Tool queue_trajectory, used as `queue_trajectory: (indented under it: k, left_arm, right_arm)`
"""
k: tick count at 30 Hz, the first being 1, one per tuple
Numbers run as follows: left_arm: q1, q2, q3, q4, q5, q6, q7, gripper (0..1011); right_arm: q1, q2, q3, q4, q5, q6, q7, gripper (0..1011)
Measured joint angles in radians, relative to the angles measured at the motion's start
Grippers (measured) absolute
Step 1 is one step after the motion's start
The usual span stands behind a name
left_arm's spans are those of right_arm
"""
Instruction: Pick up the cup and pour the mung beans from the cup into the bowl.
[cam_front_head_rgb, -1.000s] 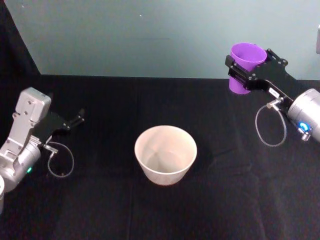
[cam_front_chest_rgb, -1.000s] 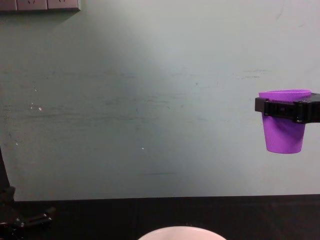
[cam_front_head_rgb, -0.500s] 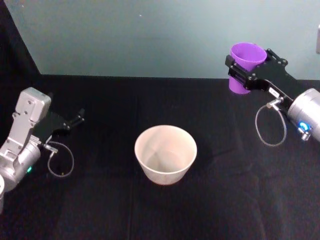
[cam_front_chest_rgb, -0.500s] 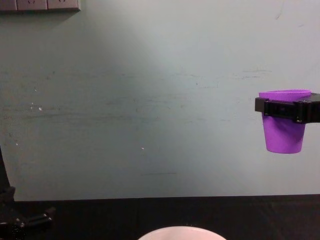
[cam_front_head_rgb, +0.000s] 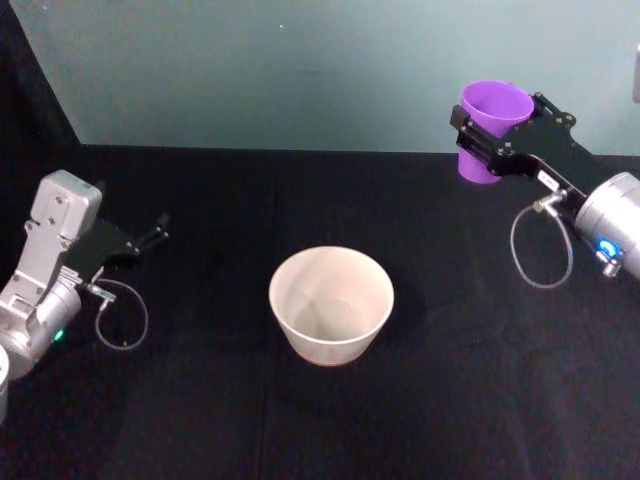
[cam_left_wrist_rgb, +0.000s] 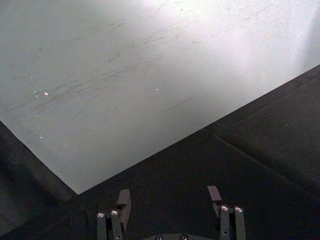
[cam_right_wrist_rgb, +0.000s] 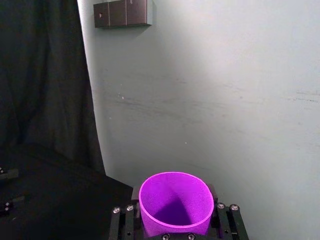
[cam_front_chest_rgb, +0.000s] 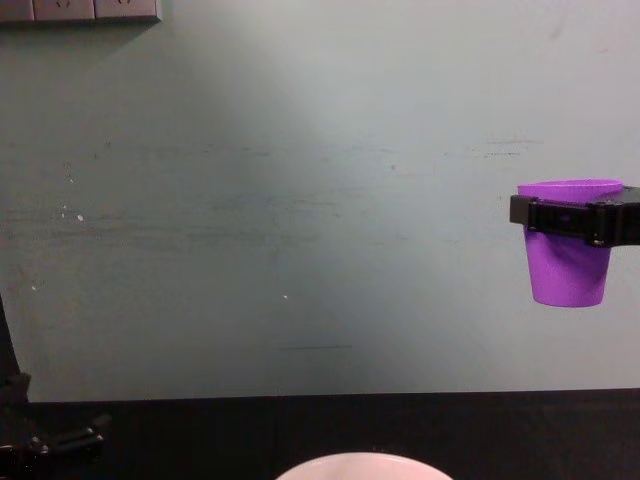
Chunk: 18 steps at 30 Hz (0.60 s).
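My right gripper (cam_front_head_rgb: 487, 142) is shut on the purple cup (cam_front_head_rgb: 490, 128), holding it upright in the air at the far right, well above the black table. From the chest the cup (cam_front_chest_rgb: 566, 245) hangs high with the black fingers (cam_front_chest_rgb: 560, 215) clamped just under its rim. The right wrist view looks into the cup (cam_right_wrist_rgb: 175, 204); no mung beans show inside it. The pale pinkish-white bowl (cam_front_head_rgb: 331, 306) stands at the table's middle, to the left of and nearer than the cup, with its rim (cam_front_chest_rgb: 362, 464) at the chest view's lower edge. My left gripper (cam_front_head_rgb: 155, 237) rests open low at the left.
The black table (cam_front_head_rgb: 320, 410) runs back to a pale green wall (cam_front_head_rgb: 300, 70). A black curtain (cam_right_wrist_rgb: 40, 80) hangs at the far left. Wall sockets (cam_front_chest_rgb: 80, 10) sit high on the wall.
The left gripper has stayed in the same place. The right gripper and cup have barely shifted.
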Motion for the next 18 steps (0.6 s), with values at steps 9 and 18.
queue_trajectory:
  k: [9, 18]
  left_arm:
    - [0.0, 0.0, 0.0, 0.0, 0.0, 0.0, 0.0, 1000]
    - [0.0, 0.0, 0.0, 0.0, 0.0, 0.0, 0.0, 1000]
  right_arm:
    - [0.0, 0.0, 0.0, 0.0, 0.0, 0.0, 0.0, 749]
    - [0.0, 0.0, 0.0, 0.0, 0.0, 0.0, 0.0, 749]
